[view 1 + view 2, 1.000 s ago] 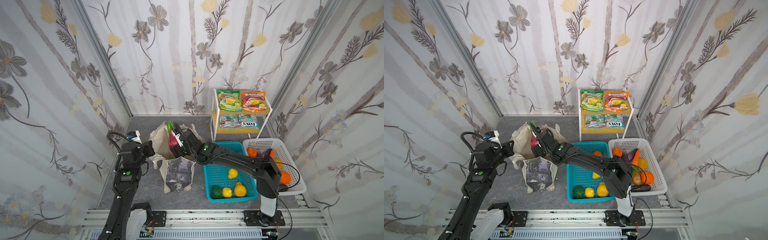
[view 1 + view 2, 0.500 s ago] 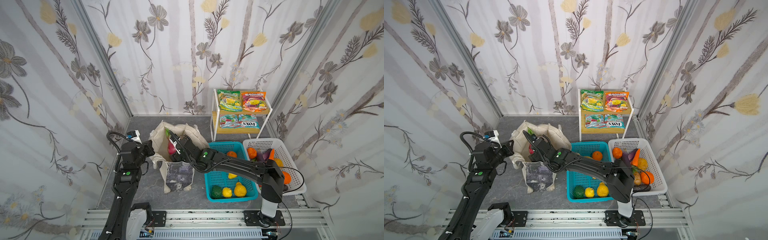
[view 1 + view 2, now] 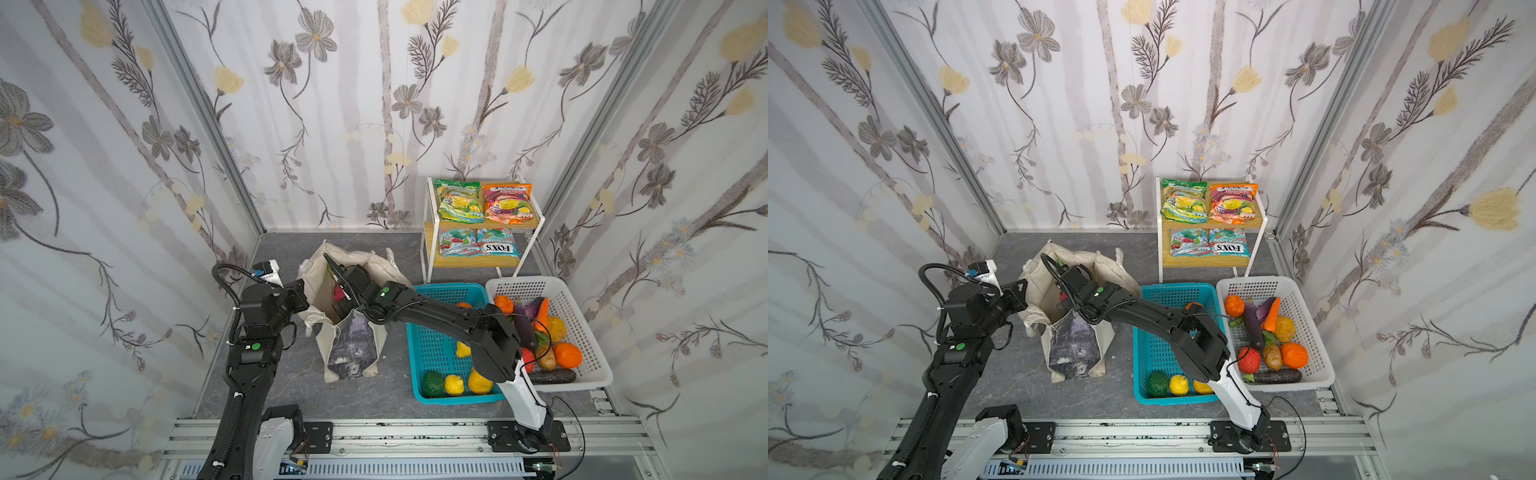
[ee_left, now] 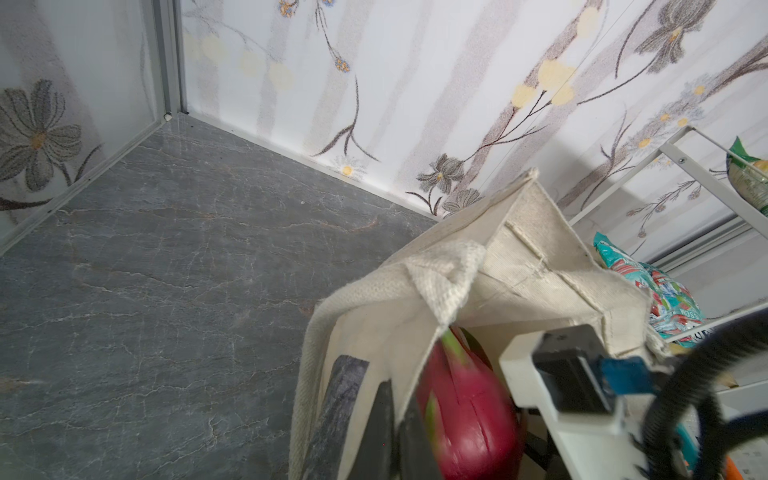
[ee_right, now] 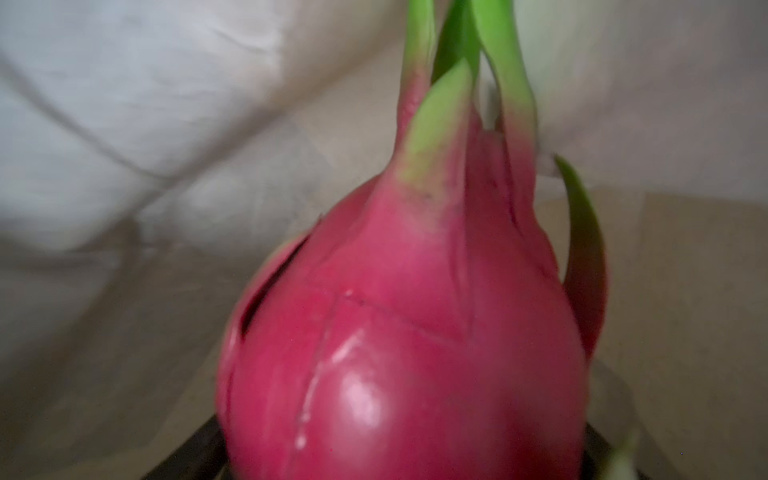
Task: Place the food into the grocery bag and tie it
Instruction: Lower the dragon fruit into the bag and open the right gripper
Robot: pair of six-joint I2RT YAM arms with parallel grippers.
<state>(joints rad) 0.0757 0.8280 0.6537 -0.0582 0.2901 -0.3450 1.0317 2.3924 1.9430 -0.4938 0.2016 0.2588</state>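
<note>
**Status: dragon fruit (image 3: 338, 293) in grocery bag (image 3: 351, 353) mouth**

The bag stands open on the desk (image 3: 291, 374), just left of the teal basket (image 3: 449, 288). The left end effector (image 3: 308, 292) is clamped shut on the bag's left rim. The right end effector (image 3: 338, 308) is down inside the mouth, and its arm crosses the teal basket and hides some of the fruit there. The white basket (image 3: 523, 282) and the shelf (image 3: 428, 232) of snack packets (image 3: 459, 201) are well clear of the bag.

Both top views show only a sliver of pink. In the right wrist view the dragon fruit (image 5: 399, 353) fills the frame, blurred, and the jaws stand open. In the left wrist view it (image 4: 465, 411) sits under the folded rim.
</note>
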